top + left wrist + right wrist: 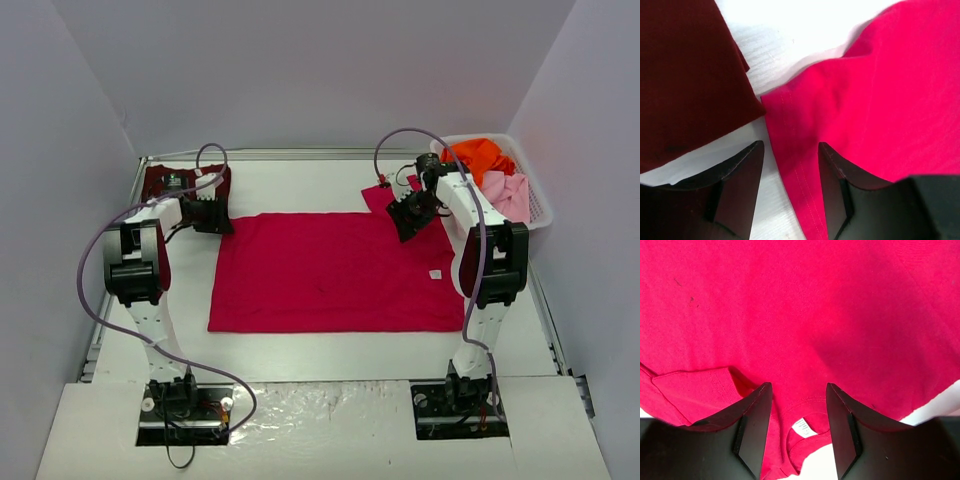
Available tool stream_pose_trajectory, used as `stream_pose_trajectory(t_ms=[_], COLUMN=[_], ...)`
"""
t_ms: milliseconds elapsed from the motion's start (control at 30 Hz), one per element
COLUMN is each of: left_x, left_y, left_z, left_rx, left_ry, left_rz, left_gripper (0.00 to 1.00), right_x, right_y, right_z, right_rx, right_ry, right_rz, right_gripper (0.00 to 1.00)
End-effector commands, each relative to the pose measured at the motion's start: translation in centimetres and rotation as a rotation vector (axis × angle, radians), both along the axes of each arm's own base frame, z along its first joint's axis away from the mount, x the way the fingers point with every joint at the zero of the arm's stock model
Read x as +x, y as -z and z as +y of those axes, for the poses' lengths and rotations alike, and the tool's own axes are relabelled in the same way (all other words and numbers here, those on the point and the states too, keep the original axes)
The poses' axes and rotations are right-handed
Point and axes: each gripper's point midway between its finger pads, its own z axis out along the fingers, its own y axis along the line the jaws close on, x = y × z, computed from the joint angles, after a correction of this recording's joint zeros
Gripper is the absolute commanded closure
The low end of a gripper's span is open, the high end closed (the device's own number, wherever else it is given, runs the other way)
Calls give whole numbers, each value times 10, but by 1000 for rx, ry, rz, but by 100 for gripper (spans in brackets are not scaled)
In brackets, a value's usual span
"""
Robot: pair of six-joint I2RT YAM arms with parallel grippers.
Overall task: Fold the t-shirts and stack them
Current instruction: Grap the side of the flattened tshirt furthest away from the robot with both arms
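The bright red cloth t-shirt (335,272) lies flat in the middle of the white bench (300,350), and my left hand (213,217) and right hand (409,216) sit part open at its far edge, so I think I must pinch and fold it next.

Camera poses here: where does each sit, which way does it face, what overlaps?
Top external: above and behind the arm bases, facing down and forward over the table; both arms, left gripper and right gripper show.
Left wrist: on the left arm, facing down past its open fingers at the hemmed edge of the crimson shirt and the maroon shirt.
Right wrist: on the right arm, facing down past its open fingers at the crimson shirt's collar label.
Shared: all three see the crimson shirt; only top external shows the basket.
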Motion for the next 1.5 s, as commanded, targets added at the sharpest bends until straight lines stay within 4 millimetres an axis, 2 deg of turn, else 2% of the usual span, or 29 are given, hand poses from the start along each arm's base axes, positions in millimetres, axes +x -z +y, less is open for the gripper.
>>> stream_pose_trajectory(t_ms=[0,267,400,700,900,1000,1033,1067,1233,1367,1467], left_x=[21,30,32,37,38,38,38,39,37,34,32], left_y=[-25,-16,-15,-15,-13,-12,-11,-12,-20,-31,-49], left_z=[4,4,-3,-9,-10,-10,-9,-8,-10,-13,-13], left_rx=[-12,-23,-61,-88,-93,-93,-89,-87,-65,-39,-28], left_ry=[-32,-42,-28,-8,-7,-12,-15,-16,-12,0,-9], left_rz=[-72,-73,-69,-76,-70,-65,-63,-64,-86,-113,-155], left_gripper=[54,52,53,74,79,86,93,97,98,98,98], right_x=[-7,-10,-10,-11,-12,-13,-12,-12,-6,6,24], right_y=[4,11,14,19,22,23,22,21,4,-29,-51], right_z=[-2,-3,-5,-7,-9,-9,-9,-8,-2,7,11], right_rx=[-17,-32,-44,-60,-68,-70,-70,-70,-49,-23,-4], right_ry=[-5,-7,-3,-1,2,-1,1,0,0,-14,-9], right_rz=[28,45,50,60,67,67,66,61,20,-72,-150], right_gripper=[56,56,56,56,56,56,56,56,56,56,56])
